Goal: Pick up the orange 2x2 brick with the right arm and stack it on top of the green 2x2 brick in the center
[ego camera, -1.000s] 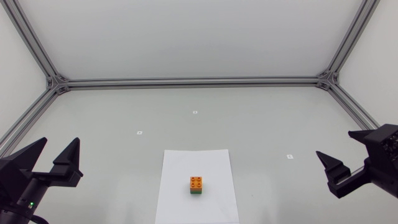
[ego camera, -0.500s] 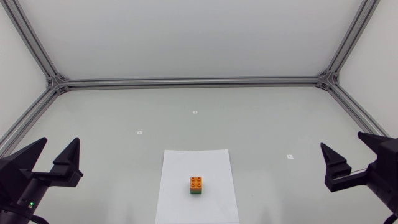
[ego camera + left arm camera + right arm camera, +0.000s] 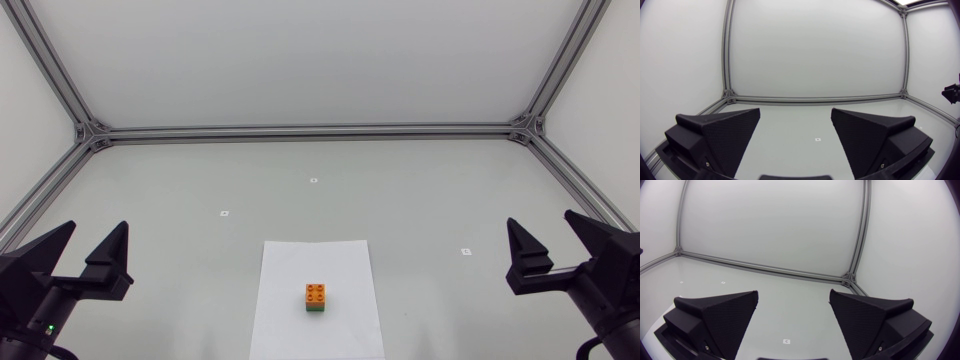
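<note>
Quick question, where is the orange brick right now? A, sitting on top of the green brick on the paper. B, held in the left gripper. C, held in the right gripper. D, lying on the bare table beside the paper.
A: the head view shows the orange brick resting on the green brick on the sheet of paper, while the left gripper and right gripper are open and empty at the sides.

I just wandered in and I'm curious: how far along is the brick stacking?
Done, it seems: the orange 2x2 brick sits on the green 2x2 brick, on the white sheet. In hand: nothing; the right pincer and left pincer are open and empty, off to the sides. Left: apparently nothing.
</note>
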### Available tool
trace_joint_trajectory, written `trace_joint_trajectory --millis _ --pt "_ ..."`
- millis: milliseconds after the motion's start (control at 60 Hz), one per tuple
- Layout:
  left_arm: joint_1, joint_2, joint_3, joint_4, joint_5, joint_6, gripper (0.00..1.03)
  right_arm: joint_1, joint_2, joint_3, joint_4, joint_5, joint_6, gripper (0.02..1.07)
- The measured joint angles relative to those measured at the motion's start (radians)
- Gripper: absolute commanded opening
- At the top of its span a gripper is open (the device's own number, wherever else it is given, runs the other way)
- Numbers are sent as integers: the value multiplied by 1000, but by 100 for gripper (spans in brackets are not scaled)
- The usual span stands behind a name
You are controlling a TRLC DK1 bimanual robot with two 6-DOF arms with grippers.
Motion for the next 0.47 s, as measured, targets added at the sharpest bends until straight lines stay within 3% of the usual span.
trace_joint_trajectory --millis 250,467 --pt "0 0 0 0 0 0 99 7 -40 -93 130 2 95 103" --pt "0 0 0 0 0 0 99 7 -46 -104 140 2 117 103"
